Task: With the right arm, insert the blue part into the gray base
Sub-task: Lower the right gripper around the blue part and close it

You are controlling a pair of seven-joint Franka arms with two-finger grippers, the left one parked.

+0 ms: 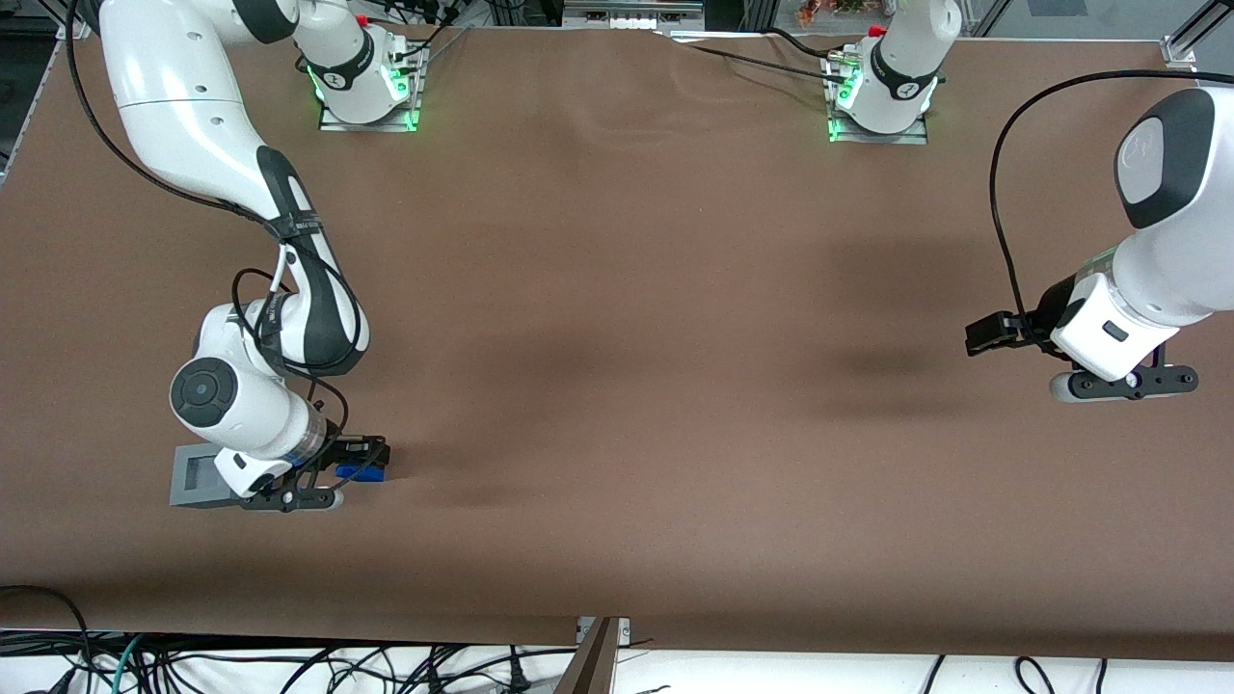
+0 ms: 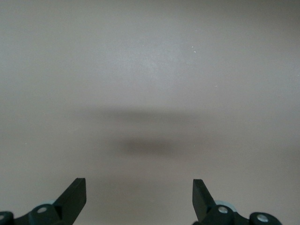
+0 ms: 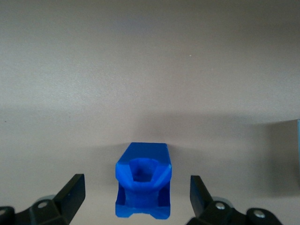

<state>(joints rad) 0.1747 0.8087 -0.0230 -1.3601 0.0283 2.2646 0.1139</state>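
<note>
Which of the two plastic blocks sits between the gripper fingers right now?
The blue part, framed by the open gripper; the gray base lies beside it, outside the fingers.

Desk (image 1: pixel 627 337): wide flat surface under a brown matte cover, with faint ripples in the cover near the arm mounts and soft dark shadows across its middle.
Blue part (image 1: pixel 362 472): lies directly on the desk at the working arm's end, just beside the gray base; the right wrist view shows it as a bright-blue block (image 3: pixel 143 180) with a round hollow in its upper face.
Gray base (image 1: pixel 198 476): light-gray slab sitting on the desk, square recess facing up.
Tool (image 1: pixel 359 461): low over the blue part, its fingers (image 3: pixel 71 193) spread apart on either side.
Arm mounts (image 1: pixel 369 116): two metal plates fixed on the desk farthest from the front camera, glowing green.
</note>
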